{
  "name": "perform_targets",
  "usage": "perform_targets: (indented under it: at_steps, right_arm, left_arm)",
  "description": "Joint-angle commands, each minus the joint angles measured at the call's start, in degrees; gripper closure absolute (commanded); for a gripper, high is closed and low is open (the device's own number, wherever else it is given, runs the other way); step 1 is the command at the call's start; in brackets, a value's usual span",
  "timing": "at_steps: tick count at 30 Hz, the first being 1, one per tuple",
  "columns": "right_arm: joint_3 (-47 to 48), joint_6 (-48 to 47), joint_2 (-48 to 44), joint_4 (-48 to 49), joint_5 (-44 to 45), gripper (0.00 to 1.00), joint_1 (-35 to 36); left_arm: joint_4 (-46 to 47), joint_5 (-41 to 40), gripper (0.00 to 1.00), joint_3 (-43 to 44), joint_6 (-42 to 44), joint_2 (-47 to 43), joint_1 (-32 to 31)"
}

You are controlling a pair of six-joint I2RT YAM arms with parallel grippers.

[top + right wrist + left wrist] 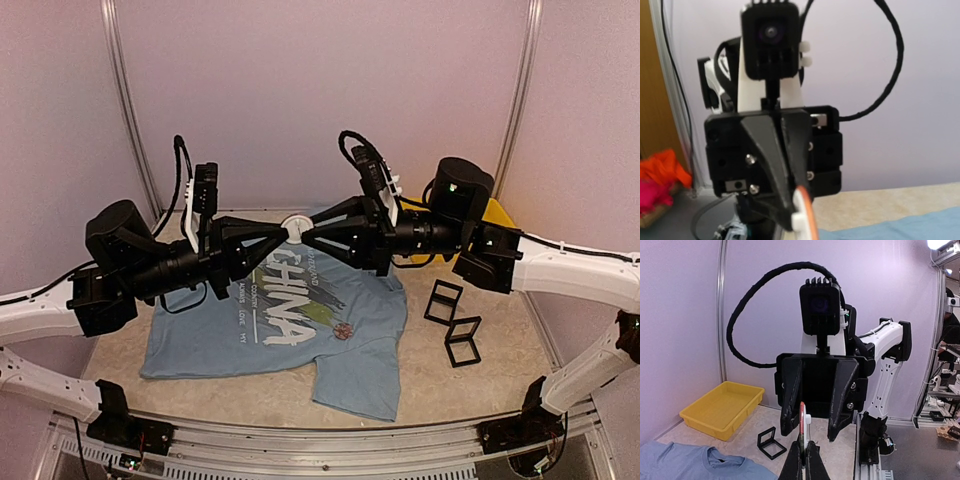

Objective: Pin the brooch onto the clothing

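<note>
Well, my left claw [286, 231] is pinched fully closed on the brooch [297, 227], a small round disc with a white face and an orange-red rim. I hold it edge-on between my fingertips [796, 460]. My right claw [810, 435] meets it tip to tip, and its two fingers [790, 407] stand apart, one on either side of the disc. I cannot tell whether either of them touches it. Both claws hang in the air over the far edge of the T-shirt [250, 340]. The shirt lies spread on the table [450, 400] below, light blue, with its white CHINA lettering facing up. The brooch is well clear of the cloth.
</note>
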Motion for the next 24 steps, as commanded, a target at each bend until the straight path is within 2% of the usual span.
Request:
perform_targets:
  at_steps: [1, 4, 9, 14, 17, 18, 21, 24]
  right_arm:
    - [3.3, -2.4, 0.4, -4.1, 0.3, 0.62, 0.8]
    - [4.6, -2.1, 1.3, -5.0, -0.8, 0.6, 0.8]
    - [5.5, -2.4, 2.4, -6.5, -0.7, 0.64, 0.8]
    - [5.4, -3.1, 2.3, -7.3, -0.7, 0.56, 0.8]
    - [5.2, -4.0, 1.9, -8.3, -0.4, 0.55, 0.8]
    - [5.1, -4.1, 1.7, -8.3, -0.3, 0.57, 0.8]
    - [5.1, -3.6, 1.8, -8.0, -0.7, 0.73, 0.7]
    - [5.7, -3.7, 2.1, -8.3, -1.2, 0.83, 0.8]
  left_arm:
    - [-0.2, 0.3, 1.0, 0.4, 1.9, -0.7, -0.5]
    - [-0.4, 0.3, 1.0, 0.5, 2.8, -0.8, -0.9]
    - [0.0, 0.5, 1.0, 0.4, 3.4, -0.9, -1.2]
    - [0.2, 0.8, 1.0, 0.4, 3.5, -0.9, -1.3]
    - [0.1, 0.9, 1.0, 0.2, 3.6, -1.0, -1.5]
    - [0.0, 1.0, 1.0, 0.2, 3.7, -1.0, -1.5]
    - [-1.0, 2.0, 1.0, 0.7, 4.4, -0.7, -1.8]
    - [-2.6, 3.2, 1.0, 1.2, 7.4, -0.4, -2.6]
